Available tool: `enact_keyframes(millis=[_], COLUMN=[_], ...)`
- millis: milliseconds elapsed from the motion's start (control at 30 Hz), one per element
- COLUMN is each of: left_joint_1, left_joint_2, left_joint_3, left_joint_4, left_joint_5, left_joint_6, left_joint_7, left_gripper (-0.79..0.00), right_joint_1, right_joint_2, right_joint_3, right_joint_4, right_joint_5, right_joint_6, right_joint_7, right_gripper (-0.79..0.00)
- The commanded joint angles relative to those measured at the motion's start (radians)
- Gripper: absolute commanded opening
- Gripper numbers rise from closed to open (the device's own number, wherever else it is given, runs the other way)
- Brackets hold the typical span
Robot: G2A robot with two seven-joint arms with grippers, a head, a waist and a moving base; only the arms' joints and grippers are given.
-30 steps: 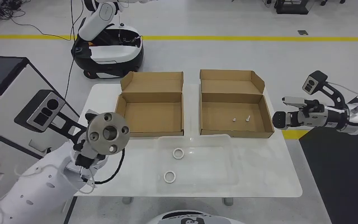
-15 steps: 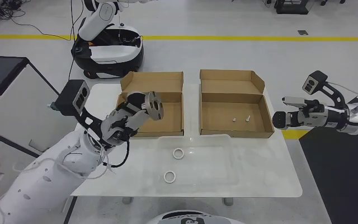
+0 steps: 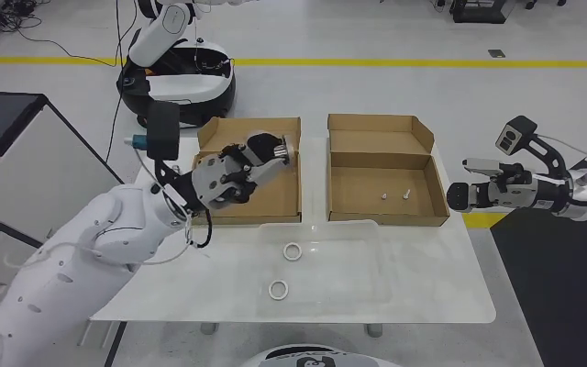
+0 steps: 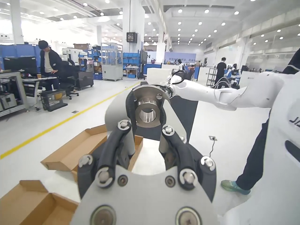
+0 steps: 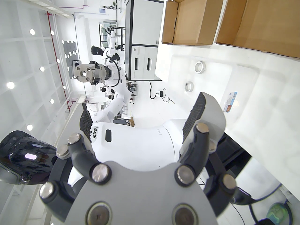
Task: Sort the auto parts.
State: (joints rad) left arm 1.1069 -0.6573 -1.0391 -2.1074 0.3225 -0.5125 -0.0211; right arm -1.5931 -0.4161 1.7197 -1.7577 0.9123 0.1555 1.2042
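Editor: Table [image 3: 440,303] mid-frame, two open boxes along its upper edge. Where is the risk?

Reporter: Over the left box [image 3: 240,194], centre-left in the top view. The left gripper [image 3: 260,158] hangs above it, fingers [image 4: 130,108] clamped on the neck of a steel hub [image 3: 281,147]. The flange sits beyond the fingertips. The hub looks heavy and smooth, and the hold is on a short round neck. I judge a slip could drop it hard onto the cardboard or its rim.

Editor: And the right box [image 3: 367,197]?

Reporter: Centre-right, just beside the first, with a narrow gap between. Released too far toward the frame's right, the hub could land in that gap or among the wrong parts. The right gripper [image 3: 456,195] waits at the right edge, off the table. Its fingers are apart and hold nothing. It is well apart from the hub, so a clash looks unlikely.

Editor: The small parts?

Reporter: Two white rings [image 3: 293,251] lie lower centre in a clear tray [image 3: 385,275], near the left box's front wall. An arm swinging low over the tray could knock them. Two pins [image 3: 404,194] rest in the right box. A heavy drop might jolt them loose.
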Motion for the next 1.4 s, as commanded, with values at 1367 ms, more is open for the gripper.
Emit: enact_keyframes(millis=[1367], left_joint_1=[-0.603], left_joint_2=[-0.437], left_joint_3=[0.702], left_joint_4=[0.901], left_joint_5=[0.579], left_joint_6=[0.061], left_joint_7=[-0.751], left_gripper=[-0.785], right_joint_1=[0.0], right_joint_2=[0.0], right_joint_3=[0.0], right_joint_4=[0.0], right_joint_5=[0.0], right_joint_6=[0.0], right_joint_7=[0.0], right_gripper=[0.0])
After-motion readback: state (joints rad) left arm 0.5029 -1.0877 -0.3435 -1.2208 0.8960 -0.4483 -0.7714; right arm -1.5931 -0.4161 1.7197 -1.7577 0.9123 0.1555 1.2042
